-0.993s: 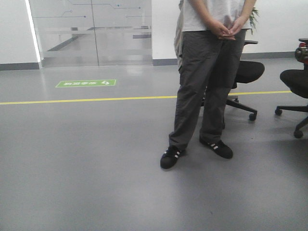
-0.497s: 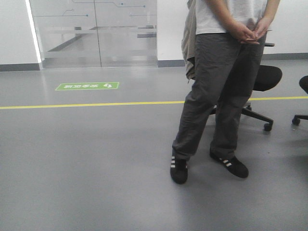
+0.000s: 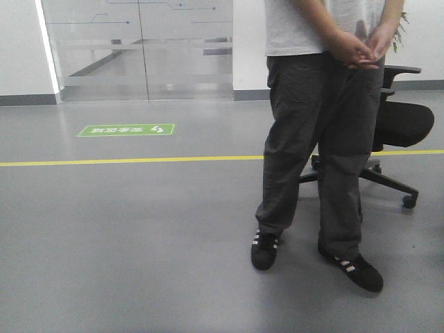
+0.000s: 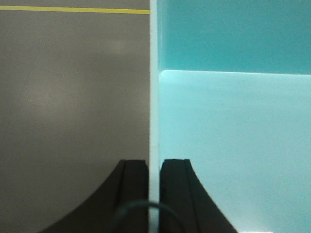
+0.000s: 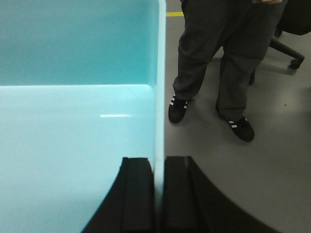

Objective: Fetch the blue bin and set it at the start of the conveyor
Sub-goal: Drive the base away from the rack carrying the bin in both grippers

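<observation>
The blue bin (image 4: 233,126) is a pale cyan tub held off the grey floor between my two arms. In the left wrist view its left wall runs straight up the frame, and my left gripper (image 4: 154,162) is shut on that rim, one black finger outside and one inside. In the right wrist view the bin (image 5: 73,126) fills the left half, and my right gripper (image 5: 160,159) is shut on its right wall the same way. The bin's inside is bare. The conveyor start is out of view. Neither the bin nor the grippers appear in the front view.
A person (image 3: 316,132) in grey trousers and black shoes stands close ahead on the right, also in the right wrist view (image 5: 214,58). A black office chair (image 3: 399,132) is behind them. A yellow floor line (image 3: 125,161), a green floor sign (image 3: 126,130) and glass doors (image 3: 139,48) lie ahead left.
The front view has shifted: the person now stands nearer and further right in frame, and the second chair at the far right has left the view.
</observation>
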